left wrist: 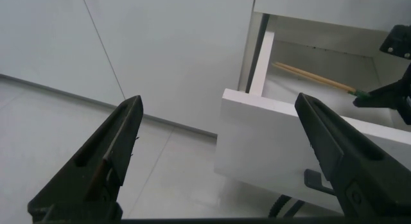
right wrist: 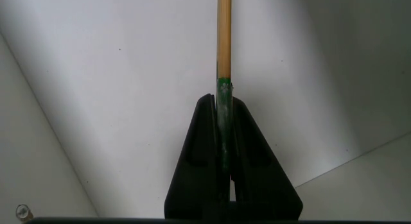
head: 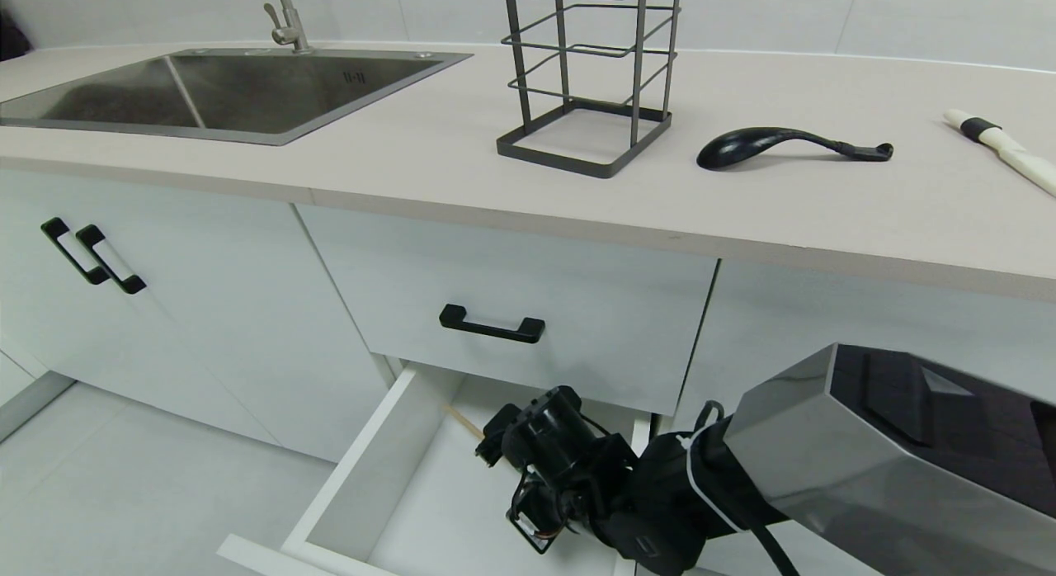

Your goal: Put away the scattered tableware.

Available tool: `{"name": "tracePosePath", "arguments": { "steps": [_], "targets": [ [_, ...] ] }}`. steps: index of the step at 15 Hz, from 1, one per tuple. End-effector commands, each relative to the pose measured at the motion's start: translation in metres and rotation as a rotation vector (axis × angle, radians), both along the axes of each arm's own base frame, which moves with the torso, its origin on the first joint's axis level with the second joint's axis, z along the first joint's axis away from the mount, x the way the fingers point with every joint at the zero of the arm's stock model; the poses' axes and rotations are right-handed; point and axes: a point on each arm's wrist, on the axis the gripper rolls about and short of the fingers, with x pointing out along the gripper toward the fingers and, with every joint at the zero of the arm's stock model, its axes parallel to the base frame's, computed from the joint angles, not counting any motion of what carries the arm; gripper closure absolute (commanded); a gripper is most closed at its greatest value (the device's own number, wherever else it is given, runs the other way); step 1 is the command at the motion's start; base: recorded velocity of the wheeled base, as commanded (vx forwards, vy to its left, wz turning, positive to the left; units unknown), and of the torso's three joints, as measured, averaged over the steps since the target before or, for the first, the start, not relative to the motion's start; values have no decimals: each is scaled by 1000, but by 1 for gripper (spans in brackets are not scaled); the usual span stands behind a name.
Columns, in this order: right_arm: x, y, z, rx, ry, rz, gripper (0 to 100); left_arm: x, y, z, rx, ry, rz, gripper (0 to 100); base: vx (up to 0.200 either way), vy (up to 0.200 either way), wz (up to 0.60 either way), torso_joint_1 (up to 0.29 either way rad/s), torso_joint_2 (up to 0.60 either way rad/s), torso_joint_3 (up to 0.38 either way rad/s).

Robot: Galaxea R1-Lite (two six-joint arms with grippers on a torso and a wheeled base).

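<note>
Wooden chopsticks (right wrist: 223, 38), light, stiff and thin, are inside the open drawer (head: 363, 469), and the right gripper (right wrist: 223, 102) is clamped on their green end. The left gripper (left wrist: 218, 102) hangs spread and empty. Farther, on the counter (head: 412, 163), lies a black spoon (head: 784, 144); its handle seems the best grip.

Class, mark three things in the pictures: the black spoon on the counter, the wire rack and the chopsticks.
black spoon (head: 733, 150), head view, on its bowl.
wire rack (head: 557, 161), head view, on its base's front bar.
chopsticks (right wrist: 223, 44), right wrist view, on the bare wooden shaft.
</note>
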Motion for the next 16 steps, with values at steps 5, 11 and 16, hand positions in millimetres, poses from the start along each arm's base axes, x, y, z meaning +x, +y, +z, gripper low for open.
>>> {"name": "tracePosePath", "arguments": {
  "steps": [5,11,16],
  "targets": [
    [6,6,-14,-14,7,0,100,0,0,0,-1,-2,1,0,0,0,0,0,0,0],
    [6,6,-10,-1,3,11,0,0,0,0,-1,0,1,0,0,0,0,0,0,0],
    [-1,8,8,18,-29,42,0,0,0,0,-1,-2,1,0,0,0,0,0,0,0]
  ]
}}
